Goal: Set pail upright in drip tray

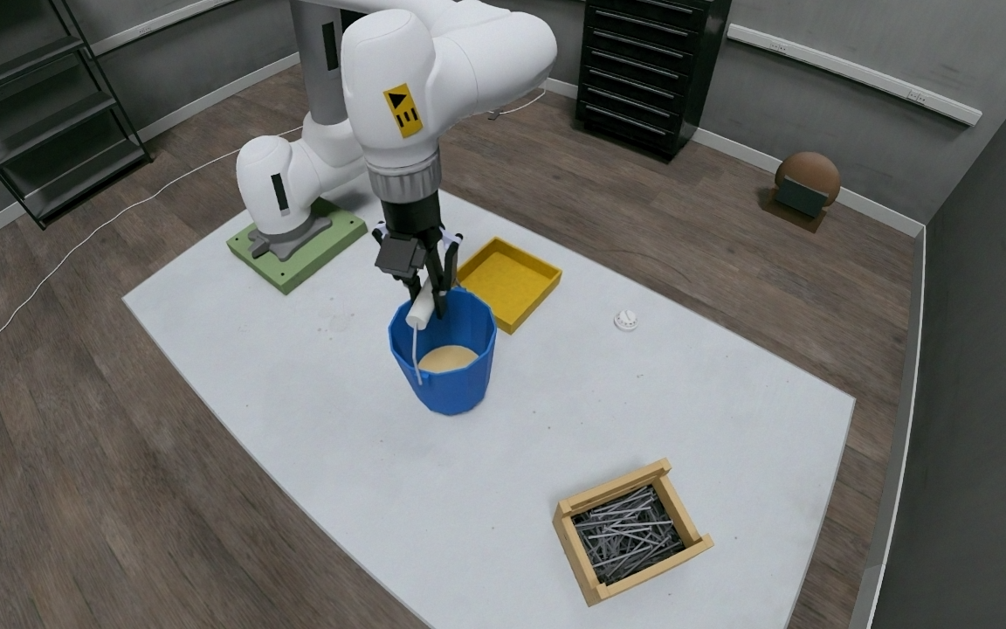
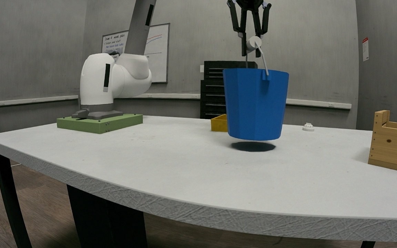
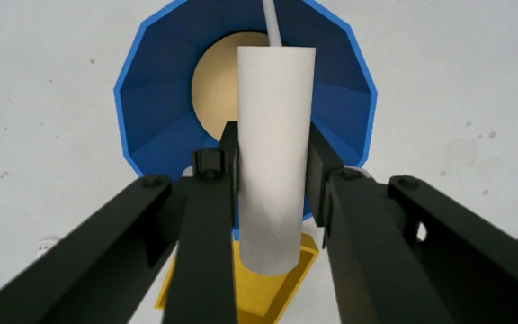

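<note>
The blue pail [image 1: 444, 351] hangs upright from my gripper [image 1: 426, 300], a little above the white table, with its shadow beneath it [image 2: 253, 146]. It holds a tan filling [image 1: 447, 358]. My gripper is shut on the white roller grip of the pail's handle [image 2: 252, 42], also plain in the wrist view [image 3: 272, 157]. The yellow drip tray [image 1: 508, 280] lies on the table just behind the pail, toward the far side; in the side view only its corner [image 2: 219, 122] shows behind the pail. In the wrist view the tray [image 3: 259, 288] lies under the fingers.
A wooden crate of grey nails [image 1: 629, 531] stands at the front right of the table. A small white knob [image 1: 624, 320] lies right of the tray. The arm's green base plate [image 1: 297, 242] is at the back left.
</note>
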You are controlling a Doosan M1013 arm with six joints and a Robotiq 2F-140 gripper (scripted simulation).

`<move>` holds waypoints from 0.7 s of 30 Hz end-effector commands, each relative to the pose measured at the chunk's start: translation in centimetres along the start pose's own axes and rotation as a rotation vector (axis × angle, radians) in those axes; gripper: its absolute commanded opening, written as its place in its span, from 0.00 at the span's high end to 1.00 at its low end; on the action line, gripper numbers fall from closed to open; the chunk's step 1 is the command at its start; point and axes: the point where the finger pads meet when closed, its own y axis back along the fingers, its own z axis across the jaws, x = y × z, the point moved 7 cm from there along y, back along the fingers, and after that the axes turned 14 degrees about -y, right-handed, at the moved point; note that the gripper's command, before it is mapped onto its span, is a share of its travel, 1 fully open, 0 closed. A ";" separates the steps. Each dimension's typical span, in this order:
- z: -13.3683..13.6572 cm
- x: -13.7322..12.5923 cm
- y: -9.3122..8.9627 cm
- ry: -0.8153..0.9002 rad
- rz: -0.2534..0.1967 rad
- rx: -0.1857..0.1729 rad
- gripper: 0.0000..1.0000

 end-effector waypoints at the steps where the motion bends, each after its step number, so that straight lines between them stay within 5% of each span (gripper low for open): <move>1: 0.0 0.0 0.8 0.000 0.000 0.002 0.90; 21: 0.0 0.0 4.0 0.000 0.000 0.002 0.90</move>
